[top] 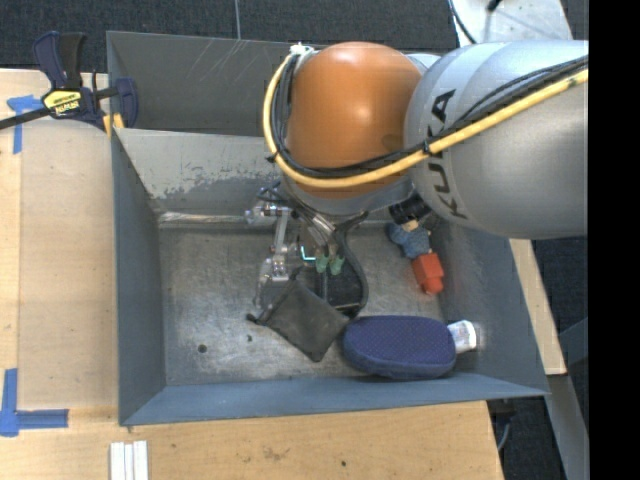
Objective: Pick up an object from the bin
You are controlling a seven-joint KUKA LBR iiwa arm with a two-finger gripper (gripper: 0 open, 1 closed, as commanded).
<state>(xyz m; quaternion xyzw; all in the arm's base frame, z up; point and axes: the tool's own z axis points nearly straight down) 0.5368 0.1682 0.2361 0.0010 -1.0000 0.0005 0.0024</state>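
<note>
Bin floor (200, 298): grey metal, matt, scuffed and scratched.
My wrist cover (345, 103): smooth, glossy orange shell.
My gripper (278, 283): bare metal, shiny.
Dark square (305, 323): matt, cloth-like.
Blue oval case (398, 346): woven fabric, textured.

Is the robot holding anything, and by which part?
It cannot be told. The gripper is down at the top edge of the dark grey floppy piece in the middle of the bin, but no clear hold shows.
</note>
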